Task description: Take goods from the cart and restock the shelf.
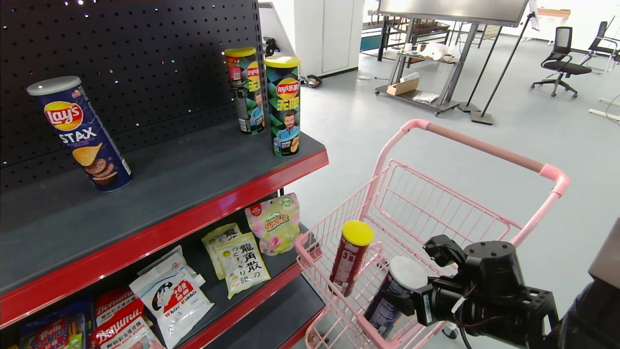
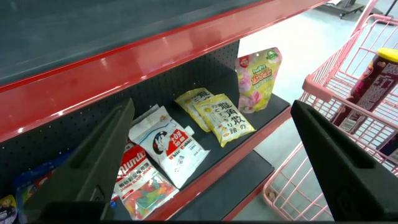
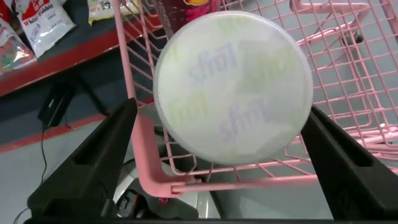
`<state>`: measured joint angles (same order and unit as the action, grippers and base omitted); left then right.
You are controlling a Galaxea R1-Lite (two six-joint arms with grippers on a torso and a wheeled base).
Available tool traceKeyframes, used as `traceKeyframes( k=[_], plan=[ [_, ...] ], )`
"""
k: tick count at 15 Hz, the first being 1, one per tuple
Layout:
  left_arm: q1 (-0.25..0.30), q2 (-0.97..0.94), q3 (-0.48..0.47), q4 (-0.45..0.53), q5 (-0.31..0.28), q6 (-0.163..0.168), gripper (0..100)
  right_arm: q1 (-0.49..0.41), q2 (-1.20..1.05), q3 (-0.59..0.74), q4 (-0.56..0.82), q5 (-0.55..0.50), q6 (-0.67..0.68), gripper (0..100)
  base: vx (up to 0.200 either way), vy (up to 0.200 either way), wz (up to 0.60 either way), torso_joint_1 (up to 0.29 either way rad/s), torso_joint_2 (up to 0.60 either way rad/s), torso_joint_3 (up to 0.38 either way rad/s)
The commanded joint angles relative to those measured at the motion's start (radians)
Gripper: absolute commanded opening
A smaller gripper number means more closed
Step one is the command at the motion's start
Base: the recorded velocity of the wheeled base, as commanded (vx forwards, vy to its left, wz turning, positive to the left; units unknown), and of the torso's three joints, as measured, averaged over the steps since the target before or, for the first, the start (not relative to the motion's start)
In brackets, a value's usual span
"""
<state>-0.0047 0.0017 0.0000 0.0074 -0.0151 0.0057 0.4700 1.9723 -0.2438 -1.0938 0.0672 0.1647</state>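
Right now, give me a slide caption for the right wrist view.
Right gripper, open, straddles a white-lidded chip can in the pink cart, red-edged snack shelf beyond.

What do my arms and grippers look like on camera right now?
The right arm is black: blocky housings, a round joint, black cables, a small white label. The left gripper and right gripper have dark, matte, wedge-shaped fingers, unmarked.

A round logo with large white letters under it stands on the dark blue can. The nearer green can and the farther green can carry a similar logo with Chinese characters. The white bag and the yellow bags bear printed characters. The print on the red can is too small to read.
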Motion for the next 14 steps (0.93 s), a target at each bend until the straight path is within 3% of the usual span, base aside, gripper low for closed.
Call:
traceKeyframes(
  k=[1, 5, 14],
  plan=[
    [0.0, 0.0, 0.0, 0.0, 0.0, 0.0, 100, 0.001, 0.051, -0.012, -0.044, 0.0, -0.002, 100, 0.0, 0.0, 0.0, 0.0, 0.0, 0.0],
    [0.0, 0.0, 0.0, 0.0, 0.0, 0.0, 100, 0.004, 0.118, -0.006, -0.147, -0.003, -0.01, 100, 0.0, 0.0, 0.0, 0.0, 0.0, 0.0],
    [0.0, 0.0, 0.0, 0.0, 0.0, 0.0, 100, 0.009, 0.166, -0.02, -0.156, 0.0, -0.002, 100, 0.0, 0.0, 0.0, 0.0, 0.0, 0.0]
  ],
)
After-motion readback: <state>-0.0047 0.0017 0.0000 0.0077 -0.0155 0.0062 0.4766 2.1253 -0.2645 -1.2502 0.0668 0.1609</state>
